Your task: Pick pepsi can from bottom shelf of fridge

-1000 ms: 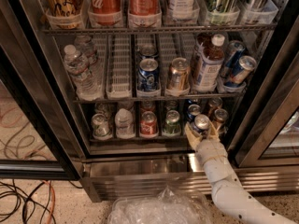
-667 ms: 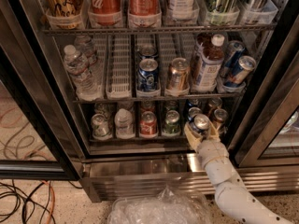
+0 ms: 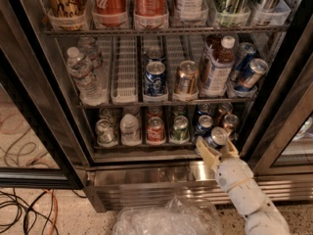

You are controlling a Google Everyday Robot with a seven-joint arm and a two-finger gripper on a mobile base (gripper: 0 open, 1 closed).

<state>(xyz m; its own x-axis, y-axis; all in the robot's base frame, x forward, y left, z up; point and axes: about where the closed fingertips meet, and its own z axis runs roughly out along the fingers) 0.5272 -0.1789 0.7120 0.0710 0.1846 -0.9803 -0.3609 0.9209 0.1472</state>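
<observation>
The fridge (image 3: pixel 146 192) stands open in front of me. Its bottom shelf (image 3: pixel 132 148) holds a row of small cans and a bottle: a silver can, a small clear bottle, a red can, a green one (image 3: pixel 179 129), a blue one (image 3: pixel 203 124) and a copper-brown one (image 3: pixel 230 122). My gripper (image 3: pixel 218 150) is at the shelf's front right edge, its tan fingers (image 3: pixel 205 153) shut around the pepsi can (image 3: pixel 217 136). The can's silver top and blue side show, and it is drawn out to the shelf's lip, tilted toward me. My white arm comes up from the lower right.
The rack above holds water bottles (image 3: pixel 84 72), a blue can (image 3: pixel 155 77), a copper can (image 3: pixel 186 78) and more bottles. A crumpled clear plastic bag (image 3: pixel 166 219) lies on the floor below the fridge. Cables (image 3: pixel 24 212) lie at the left. Black door frames flank both sides.
My gripper, with the pepsi can in it, has moved a little up and outward from the bottom shelf. The blue cans behind the pepsi can slid forward a little.
</observation>
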